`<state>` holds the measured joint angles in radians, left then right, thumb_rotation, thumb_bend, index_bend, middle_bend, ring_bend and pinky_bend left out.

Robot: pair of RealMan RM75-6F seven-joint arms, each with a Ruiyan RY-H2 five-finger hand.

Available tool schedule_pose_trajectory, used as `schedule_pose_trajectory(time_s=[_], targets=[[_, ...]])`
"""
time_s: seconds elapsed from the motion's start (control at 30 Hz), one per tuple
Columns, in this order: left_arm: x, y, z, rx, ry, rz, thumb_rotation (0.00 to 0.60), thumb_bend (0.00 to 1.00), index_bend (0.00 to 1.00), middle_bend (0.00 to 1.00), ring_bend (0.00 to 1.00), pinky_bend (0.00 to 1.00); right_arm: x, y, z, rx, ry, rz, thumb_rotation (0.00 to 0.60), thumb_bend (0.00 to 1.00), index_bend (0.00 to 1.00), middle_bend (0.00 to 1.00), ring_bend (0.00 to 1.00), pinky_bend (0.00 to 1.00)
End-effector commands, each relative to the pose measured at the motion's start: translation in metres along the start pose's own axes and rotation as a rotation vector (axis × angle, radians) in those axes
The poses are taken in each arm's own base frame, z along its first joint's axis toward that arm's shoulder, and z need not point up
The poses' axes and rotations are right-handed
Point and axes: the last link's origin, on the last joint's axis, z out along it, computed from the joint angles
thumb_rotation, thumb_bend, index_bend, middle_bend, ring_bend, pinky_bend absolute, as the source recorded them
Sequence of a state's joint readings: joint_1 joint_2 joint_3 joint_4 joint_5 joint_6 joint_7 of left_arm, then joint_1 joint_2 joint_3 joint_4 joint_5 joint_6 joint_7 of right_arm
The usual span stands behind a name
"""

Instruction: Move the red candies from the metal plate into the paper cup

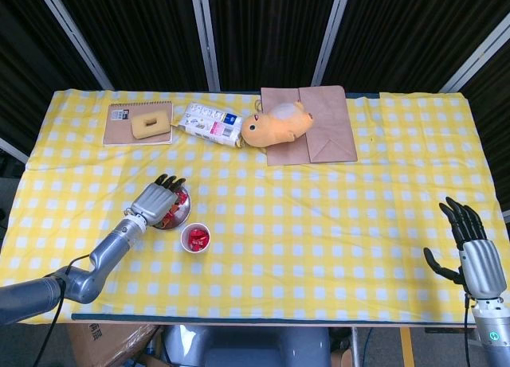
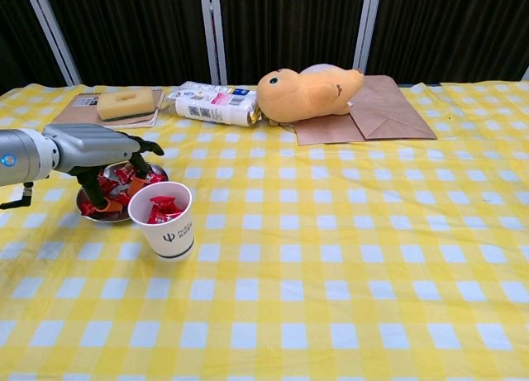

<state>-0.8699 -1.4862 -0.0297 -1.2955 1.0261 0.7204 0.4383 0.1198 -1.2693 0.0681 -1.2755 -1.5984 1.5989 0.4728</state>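
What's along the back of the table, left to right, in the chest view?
Yellow sponge on the notebook → white packet → orange plush toy → brown paper bag.
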Motion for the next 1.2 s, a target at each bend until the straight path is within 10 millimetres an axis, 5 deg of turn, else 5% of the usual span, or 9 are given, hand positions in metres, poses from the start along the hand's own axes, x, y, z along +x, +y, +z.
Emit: schedule_pose_trajectory(time_s=[0.03, 0.67, 1.2], targets=[[-0.001, -0.002, -0.001, 0.007, 0.000, -0.004, 0.600, 0.37, 0.55, 0.00, 0.00, 0.00, 0.000, 0.000, 0.000, 0.000, 0.000, 0.001, 0.600, 0.42, 0.00, 0.00, 0.00, 0.00], [0.014, -0.002, -0.007, 0.005, 0.069, -0.054, 0.600, 0.43, 0.60, 0.01, 0.00, 0.00, 0.000, 0.000, 0.000, -0.002, 0.004, 0.005, 0.600, 0.42, 0.00, 0.00, 0.00, 0.00], [0.074, 0.038, -0.047, -0.154, 0.218, -0.090, 0.600, 0.43, 0.60, 0.01, 0.00, 0.00, 0.000, 0.000, 0.001, 0.000, 0.003, 0.004, 0.600, 0.42, 0.00, 0.00, 0.00, 0.00]])
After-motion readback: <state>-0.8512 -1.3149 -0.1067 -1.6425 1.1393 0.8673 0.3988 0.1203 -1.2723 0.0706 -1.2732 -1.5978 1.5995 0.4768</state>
